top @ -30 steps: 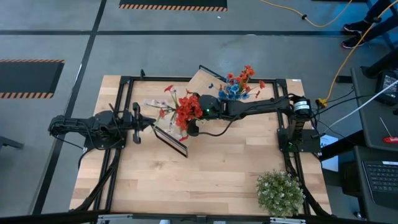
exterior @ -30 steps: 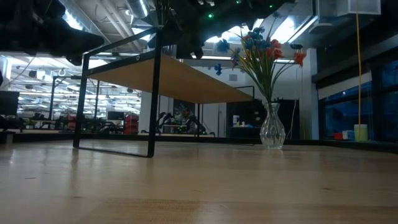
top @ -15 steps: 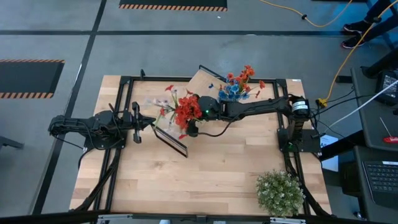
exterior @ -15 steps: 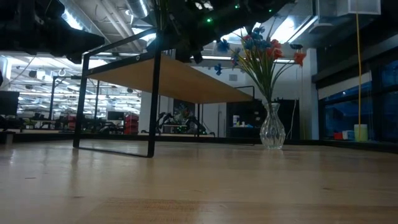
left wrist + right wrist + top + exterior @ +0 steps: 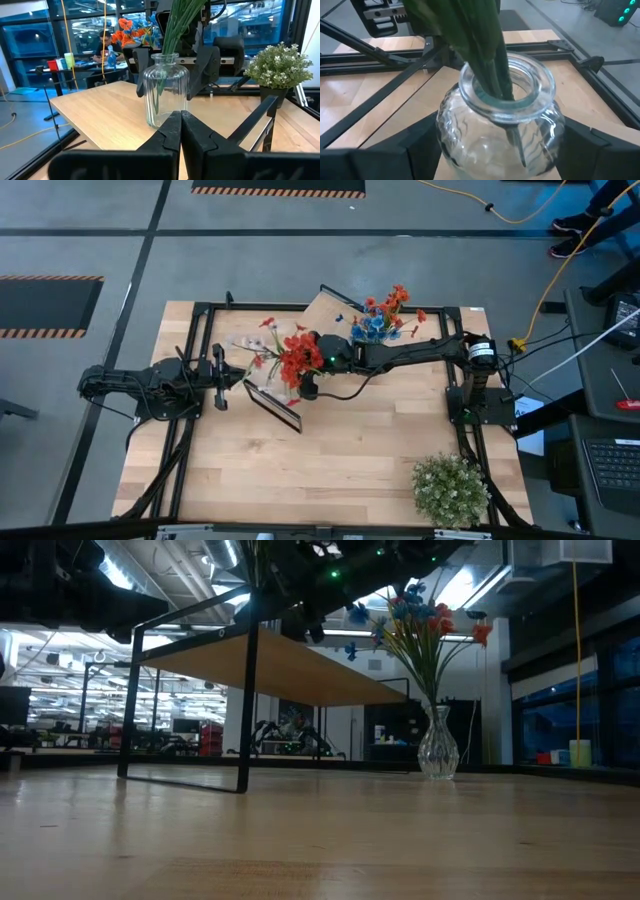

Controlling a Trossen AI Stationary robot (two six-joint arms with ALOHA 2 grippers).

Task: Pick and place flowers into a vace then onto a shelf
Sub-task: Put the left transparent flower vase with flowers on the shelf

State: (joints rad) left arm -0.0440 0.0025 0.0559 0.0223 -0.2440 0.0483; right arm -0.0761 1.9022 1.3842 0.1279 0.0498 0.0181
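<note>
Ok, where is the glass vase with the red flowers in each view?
High view: left of centre, under its red flowers.
Low view: not made out.
Left wrist view: vase at centre.
Right wrist view: vase fills the lower centre.
Shared landmark: the shelf under it.

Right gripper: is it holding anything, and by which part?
Apparently nothing. The right gripper straddles the glass vase at its belly, jaws open with a gap on one side; the vase stands on the shelf. Left gripper is shut, empty.
</note>
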